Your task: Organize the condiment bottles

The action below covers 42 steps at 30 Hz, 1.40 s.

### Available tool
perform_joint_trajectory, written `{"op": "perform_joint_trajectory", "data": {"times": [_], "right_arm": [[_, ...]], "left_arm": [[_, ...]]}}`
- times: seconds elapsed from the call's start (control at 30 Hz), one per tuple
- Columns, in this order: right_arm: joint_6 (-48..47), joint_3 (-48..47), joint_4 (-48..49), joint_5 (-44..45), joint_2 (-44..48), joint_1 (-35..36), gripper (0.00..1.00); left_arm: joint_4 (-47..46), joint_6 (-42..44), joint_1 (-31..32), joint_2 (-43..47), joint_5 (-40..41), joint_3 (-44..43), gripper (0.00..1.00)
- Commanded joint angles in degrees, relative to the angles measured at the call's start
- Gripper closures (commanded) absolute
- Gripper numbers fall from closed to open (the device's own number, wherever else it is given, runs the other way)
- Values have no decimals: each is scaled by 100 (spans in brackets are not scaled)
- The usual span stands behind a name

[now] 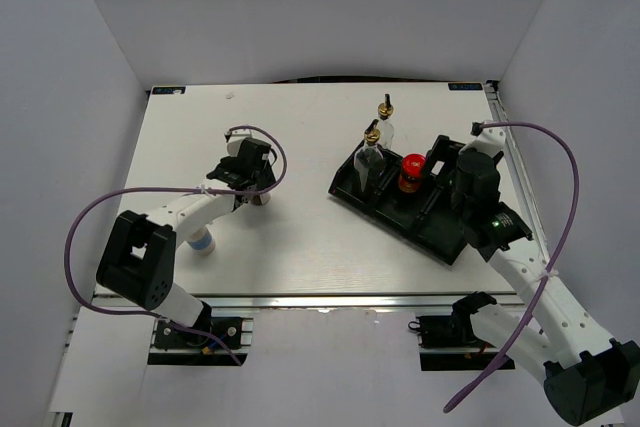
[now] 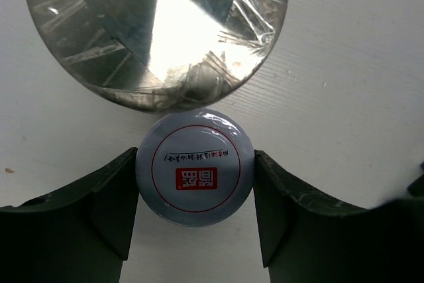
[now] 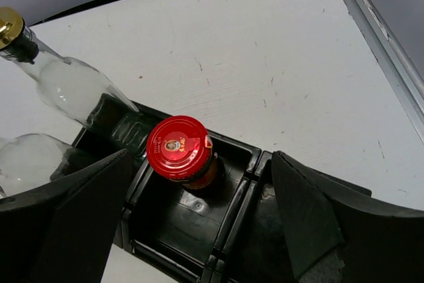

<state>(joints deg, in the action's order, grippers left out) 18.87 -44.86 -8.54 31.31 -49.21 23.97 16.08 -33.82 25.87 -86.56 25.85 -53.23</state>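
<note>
My left gripper [image 2: 195, 157] is shut on the white-lidded jar [image 2: 195, 167], whose lid touches both fingers; the jar stands on the table. The silver-lidded jar [image 2: 159, 24] stands just beyond it, touching it. In the top view my left gripper [image 1: 250, 182] hides most of the two jars. The white blue-banded bottle [image 1: 201, 240] stands beside the left arm. My right gripper [image 3: 199, 157] is open and empty above the black tray [image 3: 245, 197]. The red-capped brown jar [image 3: 180, 148] stands in the tray's middle compartment. Two clear glass bottles [image 3: 66, 87] [image 3: 26, 157] with gold pourers stand at the tray's left end.
The black three-compartment tray [image 1: 395, 212] lies at an angle on the right half of the table. White walls enclose the table on the left, back and right. A metal rail [image 1: 330, 299] runs along the near edge.
</note>
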Motion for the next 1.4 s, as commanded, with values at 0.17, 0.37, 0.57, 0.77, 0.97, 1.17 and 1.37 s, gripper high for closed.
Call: {"op": "perform_joint_trajectory", "data": {"times": [0.17, 0.37, 0.57, 0.77, 0.97, 1.17, 1.37], "right_arm": [[151, 91, -43, 428, 157, -24, 11], [591, 258, -324, 963, 447, -24, 10], [977, 329, -675, 1465, 895, -50, 11], [1066, 329, -1001, 1738, 1168, -59, 11], [1066, 434, -1045, 1808, 1440, -76, 11], [996, 522, -1071, 1940, 1599, -94, 11], [873, 610, -948, 1879, 1660, -111, 11]], "left_arm": [[493, 60, 243, 350, 131, -187, 66], [537, 296, 770, 1088, 246, -21, 100], [204, 1052, 1499, 1748, -825, 295, 100], [-184, 1510, 2615, 1609, -1574, 51, 100], [-631, 1739, 3336, 635, -2196, -793, 100], [-465, 2081, 3794, -456, -2207, -2269, 100], [-263, 2213, 3812, -1467, -1398, -3498, 100]]}}
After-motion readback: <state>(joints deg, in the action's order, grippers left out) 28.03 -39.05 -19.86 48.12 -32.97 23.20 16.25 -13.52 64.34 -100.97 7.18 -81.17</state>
